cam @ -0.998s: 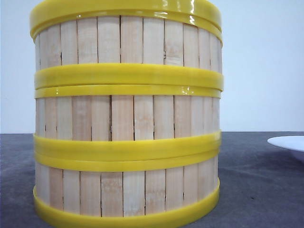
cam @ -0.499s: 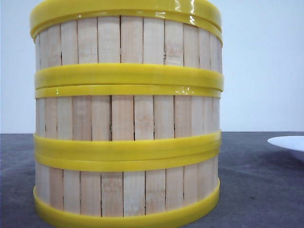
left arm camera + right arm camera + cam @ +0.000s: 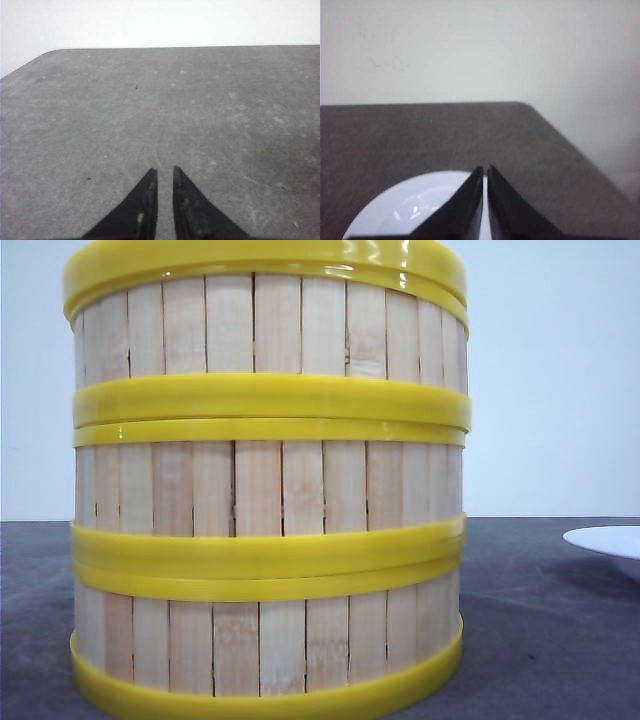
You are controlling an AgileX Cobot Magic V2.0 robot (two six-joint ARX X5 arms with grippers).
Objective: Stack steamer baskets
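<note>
You can't see the top of the steamer baskets [image 3: 265,490]: the upper rim runs off the front view's edge, the bottom rim too. Behind that stack the table [image 3: 540,630] is hidden. Right of the stack, the white plate [image 3: 608,540] is cut by the edge. In the right wrist view the plate's [image 3: 415,205] near part sits behind the right gripper [image 3: 485,172].

- Left gripper [image 3: 164,172]: its two dark, pointed fingers lie nearly together, with only a thin slit between the tips, which point toward 12 o'clock in its wrist view. Nothing is between them.
- Right gripper [image 3: 485,170]: same pose, fingers almost touching, tips toward 12 o'clock, holding nothing.
- Neither arm shows in the front view.
</note>
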